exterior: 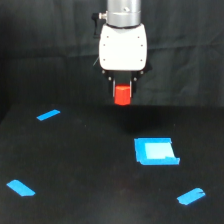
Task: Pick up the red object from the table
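Note:
The red object (pixel 122 95) is a small bright red-orange stubby block. It hangs between the fingers of my gripper (pixel 122 93), clear above the black table (pixel 90 165). The gripper is shut on it, under the white arm body at the top centre of the exterior view. The dark fingers blend into the black backdrop, but the whole block stands out.
A flat blue square piece (pixel 156 151) lies on the table toward the exterior view's right. Blue tape strips lie at the far left (pixel 48 115), near left (pixel 21 188) and near right (pixel 191 196). A black cloth backdrop hangs behind.

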You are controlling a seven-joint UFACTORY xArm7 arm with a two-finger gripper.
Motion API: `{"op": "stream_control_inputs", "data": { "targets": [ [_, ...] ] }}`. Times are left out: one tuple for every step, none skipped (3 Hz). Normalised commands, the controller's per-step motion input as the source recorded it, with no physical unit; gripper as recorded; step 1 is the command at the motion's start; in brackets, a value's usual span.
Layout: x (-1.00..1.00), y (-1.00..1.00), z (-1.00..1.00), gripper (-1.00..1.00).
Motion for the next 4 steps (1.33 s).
{"op": "stream_control_inputs", "data": {
  "targets": [
    [0.01, -0.02, 0.60, -0.99],
    [-0.02, -0.01, 0.41, -0.99],
    [-0.04, -0.01, 0.28, -0.99],
    [-0.04, 0.00, 0.21, -0.99]
  ]
}}
